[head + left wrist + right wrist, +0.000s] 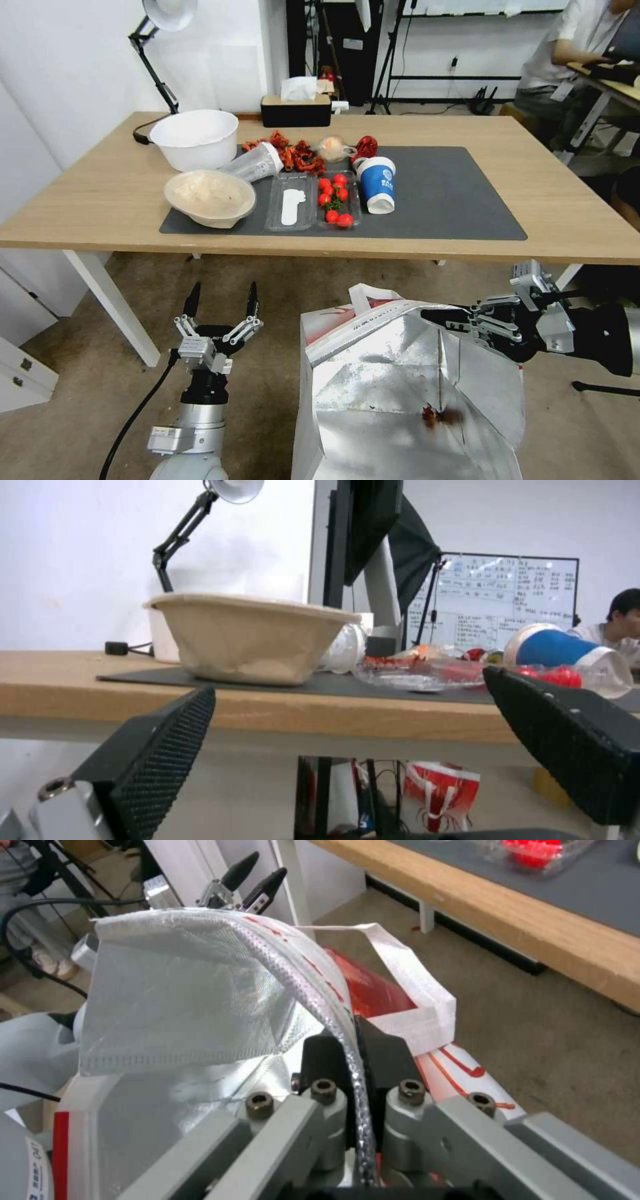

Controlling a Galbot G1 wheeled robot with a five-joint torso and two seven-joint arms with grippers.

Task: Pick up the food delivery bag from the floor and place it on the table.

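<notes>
A: How far is the robot with the task?

B: The right gripper is pinched on the rim of the food delivery bag, the foil edge pressed between its pads. The bag hangs open below and left of it, low before the table, over the floor.

A: And the left gripper?

B: It is spread wide, holding nothing, left of the bag, pointing at the table edge. The grasp seems done; the lift onto the table is left.

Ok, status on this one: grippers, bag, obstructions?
Right gripper shut on food delivery bag rim. Left gripper open, beside bag. Bag below table edge; bowls, cup, trays crowd mat.
</notes>
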